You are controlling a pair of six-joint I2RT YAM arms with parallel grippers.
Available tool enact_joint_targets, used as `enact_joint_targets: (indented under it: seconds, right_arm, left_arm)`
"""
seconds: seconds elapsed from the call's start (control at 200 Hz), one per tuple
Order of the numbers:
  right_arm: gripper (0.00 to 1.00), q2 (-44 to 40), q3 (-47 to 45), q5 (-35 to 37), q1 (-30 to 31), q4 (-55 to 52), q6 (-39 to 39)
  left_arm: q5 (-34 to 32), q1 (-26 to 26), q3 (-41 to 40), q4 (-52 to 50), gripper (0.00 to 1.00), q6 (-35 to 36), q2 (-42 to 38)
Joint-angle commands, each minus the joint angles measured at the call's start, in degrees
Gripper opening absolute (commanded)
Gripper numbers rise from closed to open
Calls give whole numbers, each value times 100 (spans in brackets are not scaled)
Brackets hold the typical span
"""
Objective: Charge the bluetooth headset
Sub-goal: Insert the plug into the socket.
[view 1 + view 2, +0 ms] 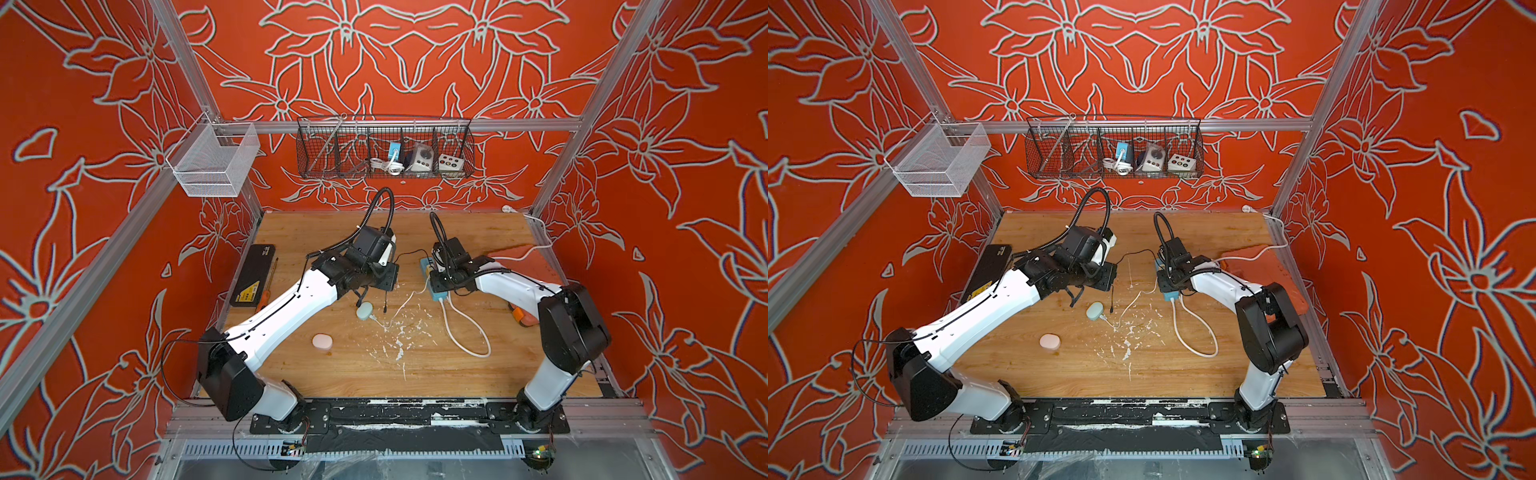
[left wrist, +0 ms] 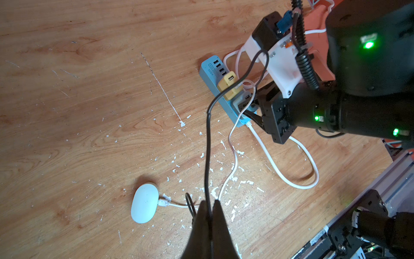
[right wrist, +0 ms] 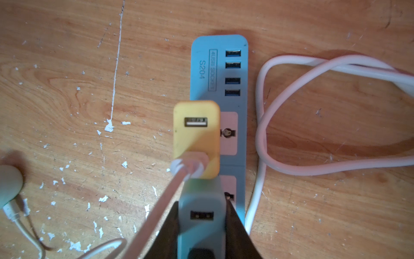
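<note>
Trouble from here most likely starts with the black cable [image 2: 207,145]. The left claw [image 2: 209,206] is pinched closed on it partway along, and its small free plug dangles over the tabletop [image 1: 436,374]. The cable then arcs up close to the right wrist and crosses the thin white lead [image 2: 233,161]. A hard pull could snag it there, or drag the lead along with it. It could also let the cable slide through the closed tips.

The right claw [image 3: 202,208] clamps the grey adapter [image 3: 201,233] from both sides. This adapter sits on the blue power strip [image 3: 220,42], just beside a yellow adapter [image 3: 196,139]. If that hold lifts or twists, the adapter could rock out of its socket, or the light strip could skate. A dark shape at the adapter's near end may be the cable's plug, but I cannot tell.

Two earbud cases lie on the wood. The pale green case [image 2: 144,206] has the white lead plugged in. The pinkish case [image 1: 322,342] lies well apart, nearer the robot's base, with nothing attached. It is probably the one yet to be charged.

Worn pale wood makes up the tabletop, scattered with white paint flecks [image 1: 399,332] that could hide a small plug. A thick white mains cord [image 1: 465,332] loops across it, and a black box [image 1: 253,274] lies at the left edge. Red walls [image 1: 83,124] with grey flower outlines enclose the cell. A dark wire basket [image 1: 324,153] of chargers and a white mesh basket [image 1: 216,166] hang from the frame.
</note>
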Motion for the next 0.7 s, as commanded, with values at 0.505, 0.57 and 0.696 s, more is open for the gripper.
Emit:
enact_joint_targets:
  seconds: [0.505,0.57,0.696]
  right_arm:
    - [0,572,-715,631,237,-153,479]
    - [0,563,-810,629,250,-89,529]
    - [0,695,-795,686,282,-220,532]
  left_arm:
    - [52,63,-47,-5,0,-55,8]
    - [62,71,-47,4,0,-64,13]
    - [92,77,-44,13,0,-79,23]
